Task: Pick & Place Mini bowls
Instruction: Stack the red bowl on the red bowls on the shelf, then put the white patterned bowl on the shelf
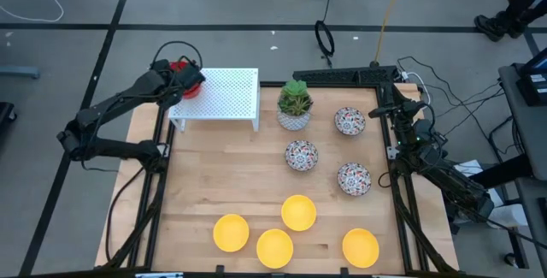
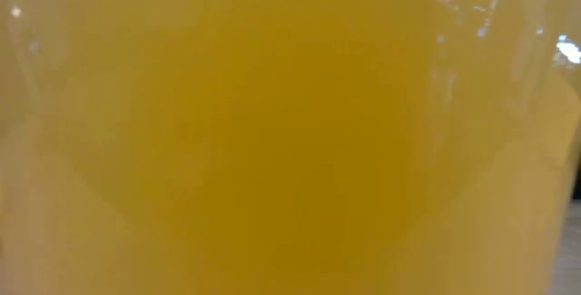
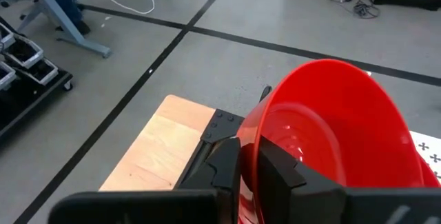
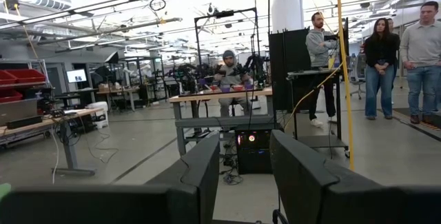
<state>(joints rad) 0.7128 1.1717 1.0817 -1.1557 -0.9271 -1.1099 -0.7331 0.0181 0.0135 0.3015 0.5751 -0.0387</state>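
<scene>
The light wooden table (image 1: 214, 175) is carrying a white perforated metal shelf rack (image 1: 218, 94) at its far left. The left claw (image 3: 249, 172) is pinching the rim of a glossy red round mini bowl (image 3: 331, 124) over that rack's left end. The right claw (image 4: 242, 176) is waiting at the table's right edge, its two fingers standing apart with nothing between them. Four bright yellow mini bowls (image 1: 298, 212) are sitting along the near edge (one is filling the low view), three white floral-patterned mini bowls (image 1: 301, 155) right of centre. No readable writing is showing.
</scene>
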